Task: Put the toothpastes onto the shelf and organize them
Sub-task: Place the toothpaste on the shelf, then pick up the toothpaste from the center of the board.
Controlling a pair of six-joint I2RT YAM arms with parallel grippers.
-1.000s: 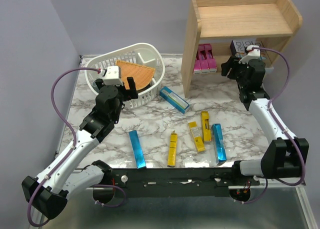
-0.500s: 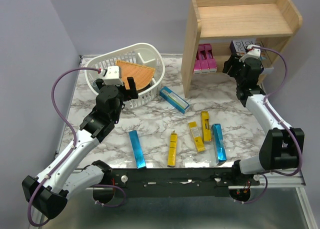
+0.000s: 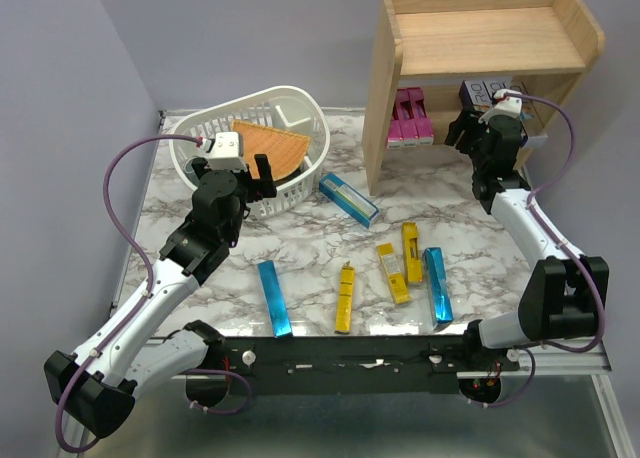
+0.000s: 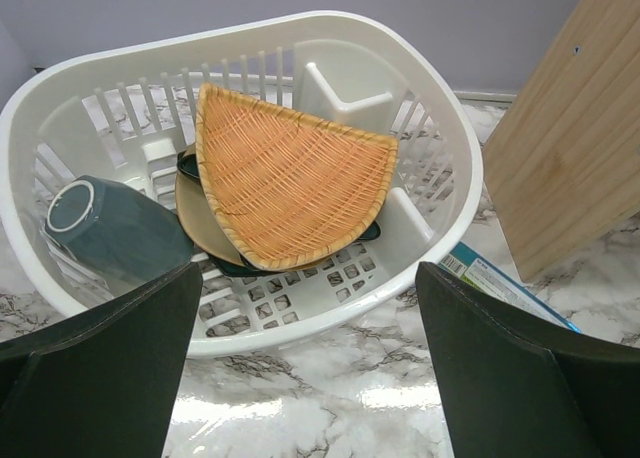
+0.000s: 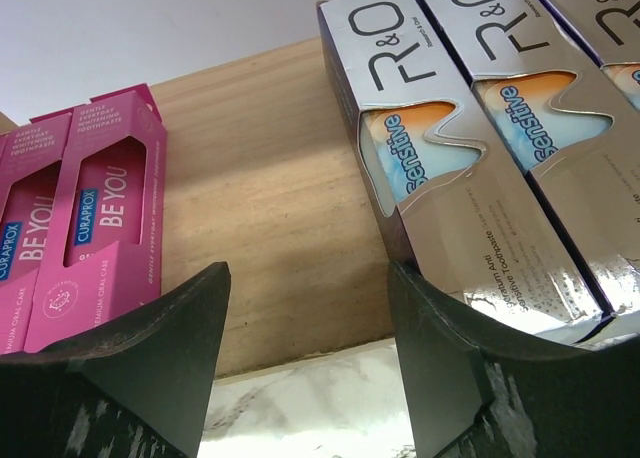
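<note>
The wooden shelf (image 3: 480, 38) stands at the back right. On its lower tier lie pink toothpastes (image 3: 410, 118) (image 5: 85, 218) and purple-silver toothpastes (image 3: 485, 90) (image 5: 450, 138). On the table lie a blue-silver carton (image 3: 349, 199) (image 4: 500, 288), two more blue cartons (image 3: 273, 298) (image 3: 437, 284) and three yellow cartons (image 3: 345, 298) (image 3: 392, 273) (image 3: 411, 252). My right gripper (image 3: 466, 128) (image 5: 305, 358) is open and empty at the lower tier's front edge, beside the purple-silver cartons. My left gripper (image 3: 258, 173) (image 4: 310, 368) is open and empty just before the basket.
A white slotted basket (image 3: 200, 158) (image 4: 450, 158) at the back left holds an orange woven wedge (image 4: 285, 178), a grey-blue cup (image 4: 105, 228) and a plate. The shelf's side panel (image 4: 570, 138) stands right of it.
My right gripper has moved forward to the shelf's lower tier over the last second and is still moving slowly. The left arm has not moved.
</note>
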